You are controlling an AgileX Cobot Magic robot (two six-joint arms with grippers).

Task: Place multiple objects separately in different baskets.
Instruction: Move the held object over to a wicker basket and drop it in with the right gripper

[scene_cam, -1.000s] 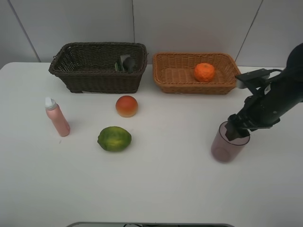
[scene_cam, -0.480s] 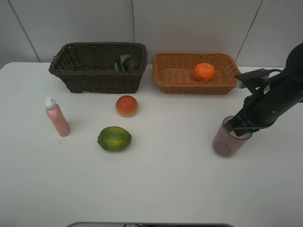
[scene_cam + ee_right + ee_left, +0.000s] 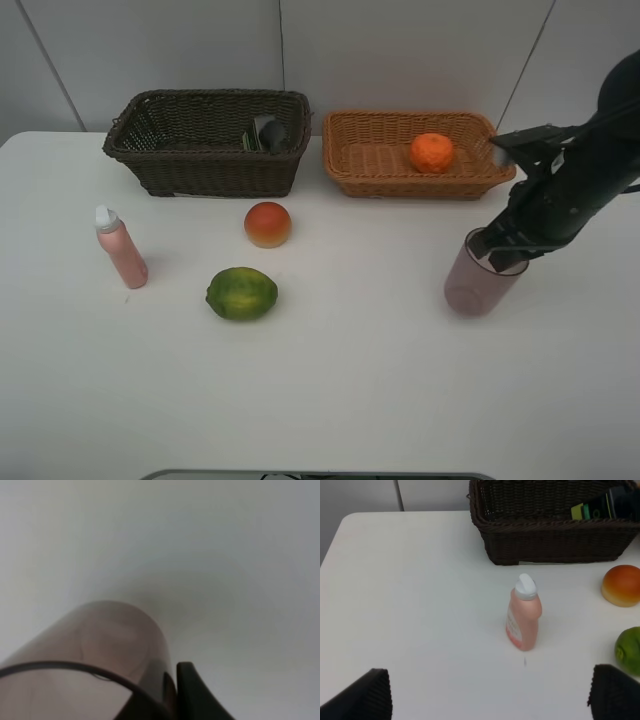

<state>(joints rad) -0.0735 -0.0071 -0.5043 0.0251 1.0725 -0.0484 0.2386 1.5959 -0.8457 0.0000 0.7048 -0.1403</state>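
My right gripper point(image 3: 497, 250) is shut on the rim of the translucent purple cup point(image 3: 476, 287), which hangs tilted just off the table at the right; up close the cup point(image 3: 90, 645) has one dark finger point(image 3: 192, 692) outside its wall. The orange mandarin point(image 3: 432, 152) lies in the tan basket point(image 3: 410, 186). A grey pump bottle point(image 3: 268, 132) lies in the dark brown basket point(image 3: 200, 172). On the table stand the pink bottle point(image 3: 122, 248), red-orange fruit point(image 3: 268, 224) and green fruit point(image 3: 242, 293). My left gripper point(image 3: 490, 700) is open, short of the pink bottle point(image 3: 524, 615).
Both baskets stand side by side along the back of the white table, close to the wall. The left wrist view also shows the dark basket point(image 3: 555, 547), the red-orange fruit point(image 3: 621, 585) and the green fruit point(image 3: 629, 650).
My right gripper has shut on the cup's rim and risen, carrying the cup slightly up and toward the tan basket. The left arm has not moved.
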